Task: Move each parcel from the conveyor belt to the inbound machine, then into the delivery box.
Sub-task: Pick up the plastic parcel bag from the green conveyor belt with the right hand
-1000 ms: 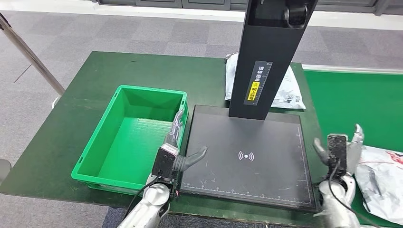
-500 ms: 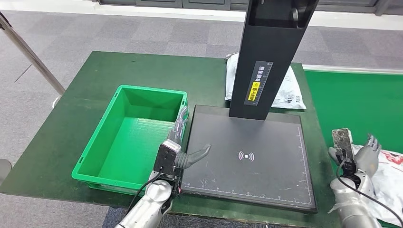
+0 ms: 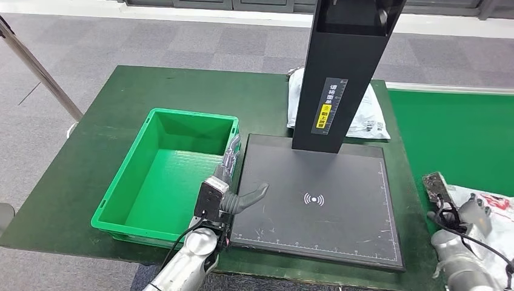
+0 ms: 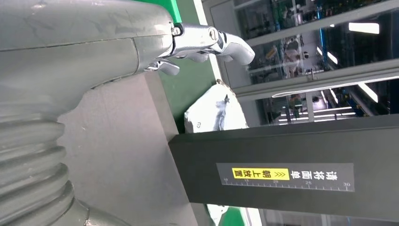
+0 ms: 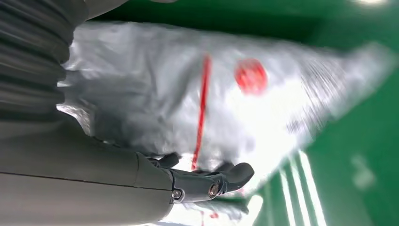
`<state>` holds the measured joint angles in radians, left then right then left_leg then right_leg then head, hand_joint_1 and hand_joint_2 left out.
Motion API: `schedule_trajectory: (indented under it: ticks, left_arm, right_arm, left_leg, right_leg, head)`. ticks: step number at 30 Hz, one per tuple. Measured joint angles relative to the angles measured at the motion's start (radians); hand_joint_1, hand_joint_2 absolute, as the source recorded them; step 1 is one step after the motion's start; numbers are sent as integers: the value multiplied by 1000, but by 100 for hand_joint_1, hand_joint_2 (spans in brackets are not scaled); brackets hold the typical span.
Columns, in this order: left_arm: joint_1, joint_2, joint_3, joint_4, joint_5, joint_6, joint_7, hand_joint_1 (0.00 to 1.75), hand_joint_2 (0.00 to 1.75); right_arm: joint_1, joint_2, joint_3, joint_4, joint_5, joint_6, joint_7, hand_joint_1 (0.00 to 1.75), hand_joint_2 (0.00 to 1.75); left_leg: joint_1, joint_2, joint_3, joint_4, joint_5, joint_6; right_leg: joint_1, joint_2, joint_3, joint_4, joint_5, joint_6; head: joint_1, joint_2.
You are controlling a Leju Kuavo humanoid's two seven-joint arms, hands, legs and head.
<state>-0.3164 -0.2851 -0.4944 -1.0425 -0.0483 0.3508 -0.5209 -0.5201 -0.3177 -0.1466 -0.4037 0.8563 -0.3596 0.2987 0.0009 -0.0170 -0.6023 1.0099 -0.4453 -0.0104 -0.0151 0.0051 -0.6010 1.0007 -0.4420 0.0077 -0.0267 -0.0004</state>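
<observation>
A white parcel [image 3: 494, 209] with red markings lies on the green conveyor belt [image 3: 448, 133] at the right edge; up close the parcel [image 5: 197, 94] looks blurred. My right hand [image 3: 463, 212] is low over its near-left part, fingers [image 5: 226, 174] spread just above the wrap, gripping nothing that I can see. My left hand [image 3: 225, 191] hovers open between the green delivery box [image 3: 121, 194] and the black plate of the inbound machine [image 3: 315, 194], thumb [image 4: 207, 40] out over the plate. The box is empty.
The machine's black post [image 3: 342, 66] rises at the plate's far edge. A second white parcel [image 3: 370, 115] lies on the table behind it, and this parcel [image 4: 216, 113] shows past the post [image 4: 282, 174]. A slanted metal pole [image 3: 36, 66] stands far left.
My right hand has swung right and down from beside the plate's right edge onto the parcel on the belt. The left hand has stayed put.
</observation>
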Motion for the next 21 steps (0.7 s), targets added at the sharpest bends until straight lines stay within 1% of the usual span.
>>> schedule_trajectory:
  ticks: [2,5,6,9,10,12,15,18,21]
  left_arm:
    - [-5,1,0,8,7,-12,-4,0,175]
    - [-10,2,0,21,14,-22,-6,0,175]
    - [-11,2,0,25,16,-24,-8,0,175]
    - [-13,2,0,30,18,-25,-8,0,175]
    - [-12,2,0,30,18,-25,-6,0,175]
    - [-12,2,0,30,17,-26,-2,0,175]
    - [-11,3,0,29,14,-28,3,0,175]
    - [-7,7,0,20,10,-28,10,0,175]
    - [0,12,0,4,5,-26,20,0,175]
  right_arm:
    - [-4,-6,15,17,67,63,82,0,175]
    - [-11,-12,36,36,133,157,153,0,175]
    - [-15,-16,42,41,152,193,172,14,175]
    - [-28,-29,58,56,211,271,242,144,175]
    - [-30,-34,62,60,227,283,264,175,175]
    - [-31,-41,67,67,250,294,286,175,175]
    - [-32,-51,68,72,260,279,270,175,175]
    - [-34,-53,68,74,279,221,237,175,175]
    - [-37,-52,68,74,304,137,193,175,175]
  left_leg:
    - [0,0,0,0,0,0]
    - [0,-1,0,0,0,0]
    - [0,0,1,0,0,0]
    - [0,-2,2,0,0,1]
    - [0,-3,2,0,0,1]
    - [0,-5,2,0,0,1]
    - [0,-6,2,0,0,2]
    - [0,-5,1,0,0,2]
    - [0,-4,1,0,0,2]
  right_leg:
    - [0,-1,0,0,0,0]
    - [0,-1,0,0,0,0]
    - [0,-1,1,0,0,0]
    - [1,-2,2,0,-1,1]
    - [1,-2,3,0,-1,1]
    - [0,-4,4,0,-1,2]
    - [0,-4,5,-1,-2,3]
    - [0,-4,5,-1,-1,3]
    - [0,-3,5,0,-1,3]
  head:
    - [0,0]
    - [0,0]
    - [0,0]
    - [0,0]
    - [0,0]
    - [0,0]
    - [0,0]
    - [0,0]
    - [0,0]
